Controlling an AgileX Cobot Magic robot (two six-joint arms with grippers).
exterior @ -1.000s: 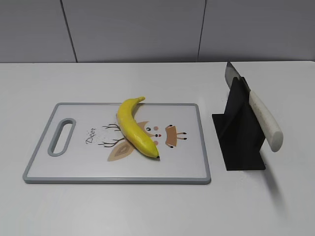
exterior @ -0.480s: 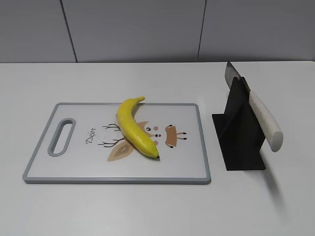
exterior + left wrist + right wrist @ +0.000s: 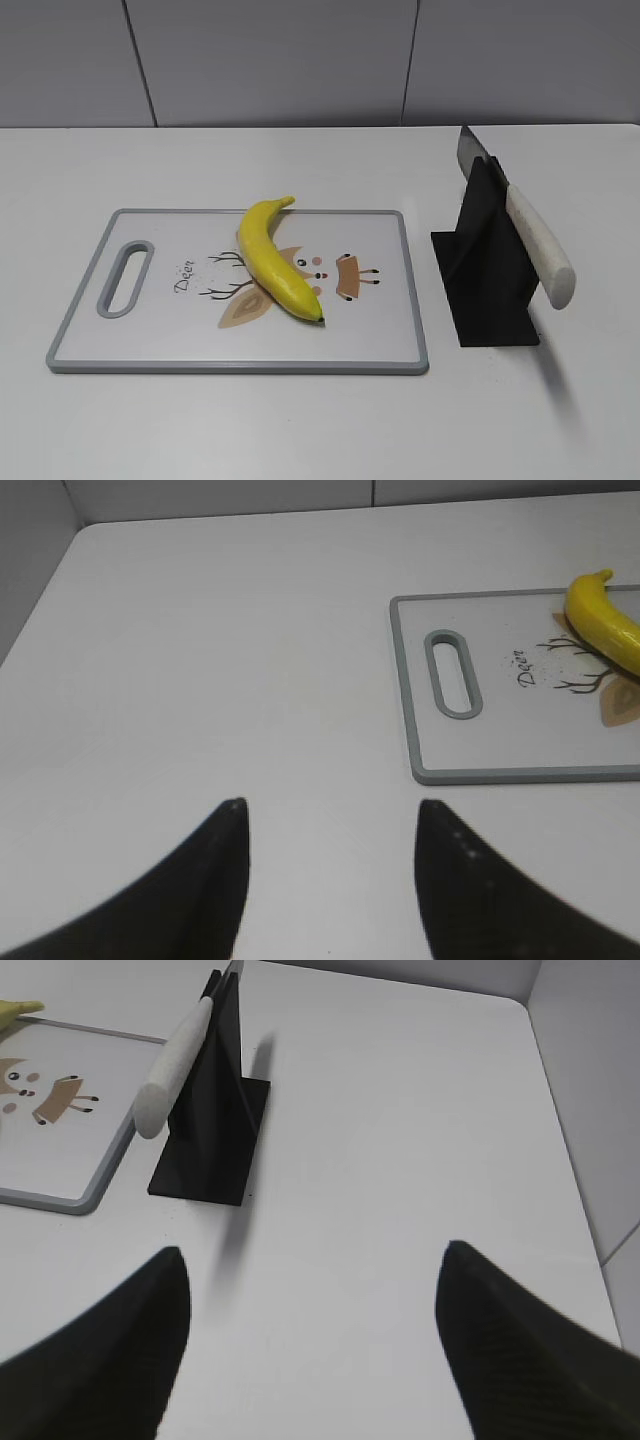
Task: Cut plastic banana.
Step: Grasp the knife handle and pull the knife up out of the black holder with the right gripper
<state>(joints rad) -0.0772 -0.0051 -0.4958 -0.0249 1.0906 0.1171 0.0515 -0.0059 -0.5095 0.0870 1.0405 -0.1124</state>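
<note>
The plastic banana (image 3: pixel 272 258), glossy yellow with a dark tip, lies slantwise on the grey-rimmed cutting board (image 3: pixel 150 355), its stem at the board's far edge. It also shows in the left wrist view (image 3: pixel 603 623); only its stem tip shows in the right wrist view (image 3: pixel 20 1007). A knife with a white handle (image 3: pixel 538 248) rests in a black stand (image 3: pixel 488 270) right of the board; it also shows in the right wrist view (image 3: pixel 175 1053). My left gripper (image 3: pixel 330 805) is open and empty over bare table left of the board. My right gripper (image 3: pixel 315 1250) is open and empty, near side of the stand.
The white table (image 3: pixel 300 160) ends at a grey wall behind. The left wrist view shows the table's left edge (image 3: pixel 40 595); the right wrist view shows its right edge and a wall (image 3: pixel 570 1110). Neither arm shows in the exterior view.
</note>
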